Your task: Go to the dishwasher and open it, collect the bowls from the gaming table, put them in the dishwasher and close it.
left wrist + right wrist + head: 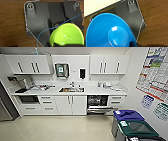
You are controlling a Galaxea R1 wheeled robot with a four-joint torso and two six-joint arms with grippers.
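Observation:
The dishwasher [97, 104] stands open under the counter, right of the middle. Its door is folded down and its dark inside shows. Close to the left wrist camera is a lime-green bowl [67, 34], with my left gripper [52, 44] shut on its rim. A blue bowl [109, 32] looms large in the right wrist view, and my right gripper [132, 44] is shut on its edge. Under both bowls lie my own dark plates. The gaming table is out of view.
A white kitchen counter [100, 92] with a sink [71, 90] runs along the far wall, with cabinets above. A blue-lidded bin [127, 115] and a green-lidded bin [137, 130] stand at the near right by a wall of posters. Cream floor lies between me and the counter.

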